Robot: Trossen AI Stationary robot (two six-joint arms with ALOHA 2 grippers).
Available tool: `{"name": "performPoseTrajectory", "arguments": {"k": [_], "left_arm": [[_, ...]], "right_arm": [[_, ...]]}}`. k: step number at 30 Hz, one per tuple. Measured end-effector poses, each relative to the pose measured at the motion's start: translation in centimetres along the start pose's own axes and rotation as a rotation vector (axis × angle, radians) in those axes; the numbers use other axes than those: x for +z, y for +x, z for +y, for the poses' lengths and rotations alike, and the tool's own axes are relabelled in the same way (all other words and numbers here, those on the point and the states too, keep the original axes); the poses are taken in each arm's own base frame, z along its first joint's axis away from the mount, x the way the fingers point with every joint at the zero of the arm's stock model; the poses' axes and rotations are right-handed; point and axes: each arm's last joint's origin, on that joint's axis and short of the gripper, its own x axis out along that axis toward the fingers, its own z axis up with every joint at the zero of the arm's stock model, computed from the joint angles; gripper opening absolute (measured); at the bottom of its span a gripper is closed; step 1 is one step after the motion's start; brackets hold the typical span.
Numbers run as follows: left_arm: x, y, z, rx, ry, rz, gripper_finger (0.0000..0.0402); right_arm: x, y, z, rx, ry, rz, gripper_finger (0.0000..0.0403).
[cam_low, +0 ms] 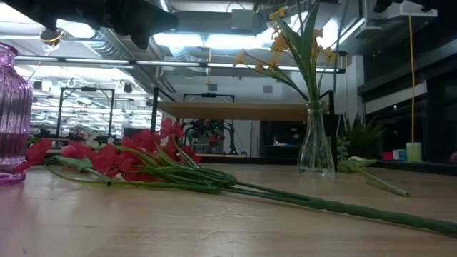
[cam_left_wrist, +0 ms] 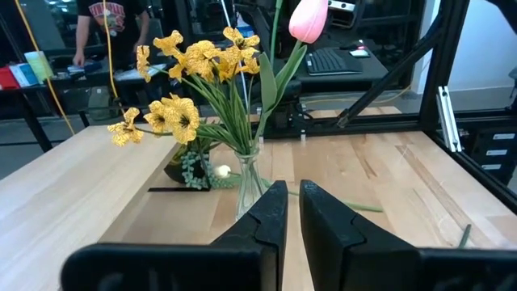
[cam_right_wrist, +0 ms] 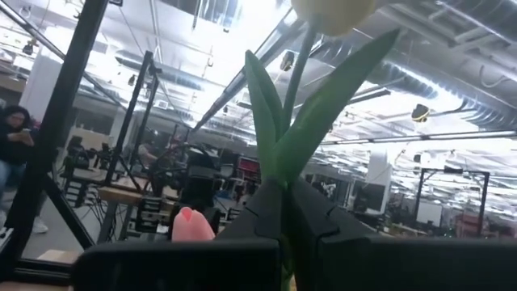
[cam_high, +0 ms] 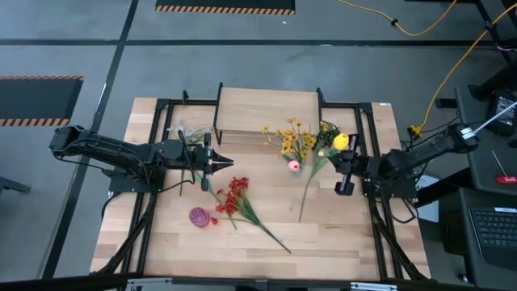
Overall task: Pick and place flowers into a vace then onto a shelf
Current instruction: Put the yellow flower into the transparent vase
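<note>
Yellow flowers (cam_left_wrist: 194,77) in vase (cam_left_wrist: 249,187) beyond gripper (cam_left_wrist: 292,198)

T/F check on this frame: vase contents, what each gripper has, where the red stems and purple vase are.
1. The clear vase holds yellow blossoms. True.
2. The right gripper is empty. False: it is shut on the yellow tulip by its stem.
3. The red flowers lie flat on the table. True.
4. The purple vase stands on the shelf. False: it is on the table beside the red flowers.
5. The left gripper holds a flower. False: nothing shows between its fingers.
</note>
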Motion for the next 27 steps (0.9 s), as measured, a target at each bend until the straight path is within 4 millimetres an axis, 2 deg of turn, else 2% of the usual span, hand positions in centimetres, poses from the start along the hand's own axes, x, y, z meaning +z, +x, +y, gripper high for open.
{"name": "performPoseTrajectory", "arguments": {"k": [8,27], "left_arm": [[0.0,0.0,0.0,0.000,0.000,0.000,0.0029],[0.0,0.0,0.0,0.000,0.000,0.001,0.0026]], "right_arm": [[-0.9,0.9,-0.4,-0.026,-0.010,-0.028,0.0002],[-3.1,1.8,-0.8,-0.068,-0.004,0.070,0.0002]]}}
